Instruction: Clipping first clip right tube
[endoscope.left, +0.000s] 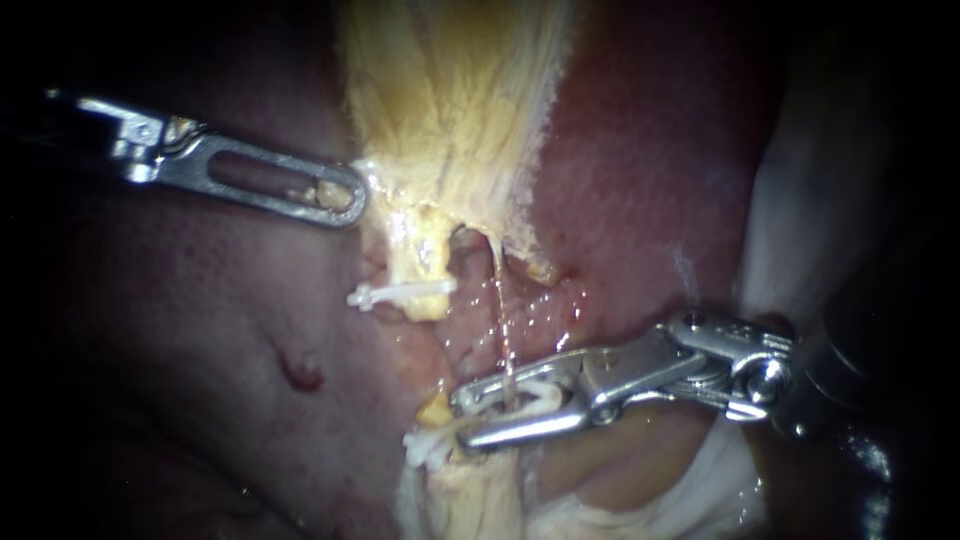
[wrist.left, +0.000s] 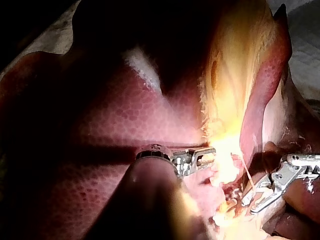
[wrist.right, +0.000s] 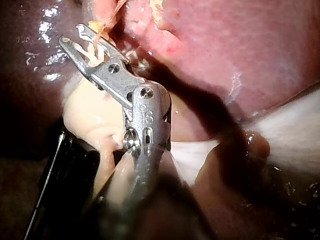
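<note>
The pale yellow gallbladder (endoscope.left: 450, 100) hangs down the middle of the endoscope view. My left instrument (endoscope.left: 345, 195) has its windowed jaws shut on the gallbladder's lower left edge. Below it a thick yellow tube (endoscope.left: 425, 265) carries a white clip (endoscope.left: 400, 294). To the right of that tube a thin stretched tube (endoscope.left: 500, 320) runs down between the jaws of my right instrument (endoscope.left: 480, 410). Those jaws stand apart and hold a white clip (endoscope.left: 530, 393) that straddles the thin tube. In the right wrist view the same jaws (wrist.right: 75, 37) carry the clip (wrist.right: 90, 55).
Red liver (endoscope.left: 650, 180) lies on both sides of the gallbladder. Another white clip (endoscope.left: 425, 445) sits on pale tissue just below the right instrument's tips. White connective tissue lies at the right. In the left wrist view my left instrument (wrist.left: 207, 156) meets brightly lit tissue.
</note>
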